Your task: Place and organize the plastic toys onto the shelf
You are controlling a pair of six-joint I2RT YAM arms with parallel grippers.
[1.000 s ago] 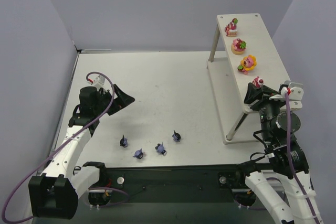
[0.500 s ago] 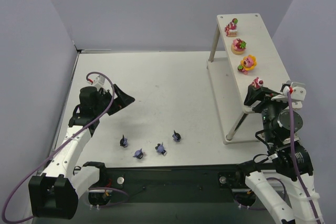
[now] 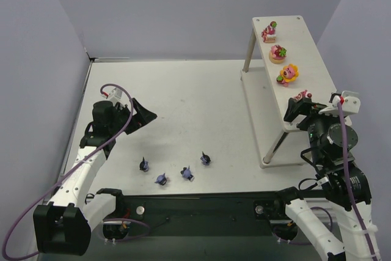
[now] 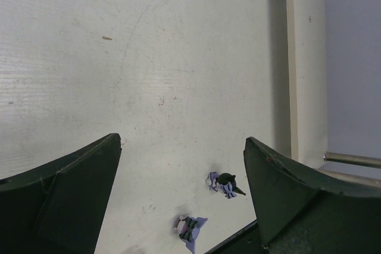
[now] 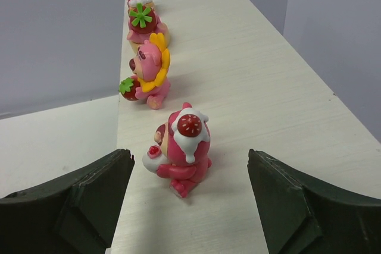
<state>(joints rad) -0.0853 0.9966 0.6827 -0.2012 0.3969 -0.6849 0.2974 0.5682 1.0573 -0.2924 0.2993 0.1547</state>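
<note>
Bench (image 3: 201,102) first, white and wide, with shelf (image 3: 259,109) standing along its right edge. Right tool (image 3: 297,109) sits at the near end of the top board (image 5: 268,87), jaws spread wide and gripping nothing. The nearest pink toy (image 5: 183,150) stands upright between them, touching neither. Left tool (image 3: 142,116) hangs over the bench's left side, wide open too and empty. Four pink toys (image 3: 278,53) line the top board from far end to near end. Four dark toys (image 3: 187,173) huddle close to the bench's near edge, well apart from the shelf, and those look like what's left to do. Handling call: tiny hard-plastic pieces, surely light and stiff, a bit slick and lumpy, easy to topple or squirt out. Best bet is a low pinch square across the round body, not on the thin black and purple bits sticking out.
</note>
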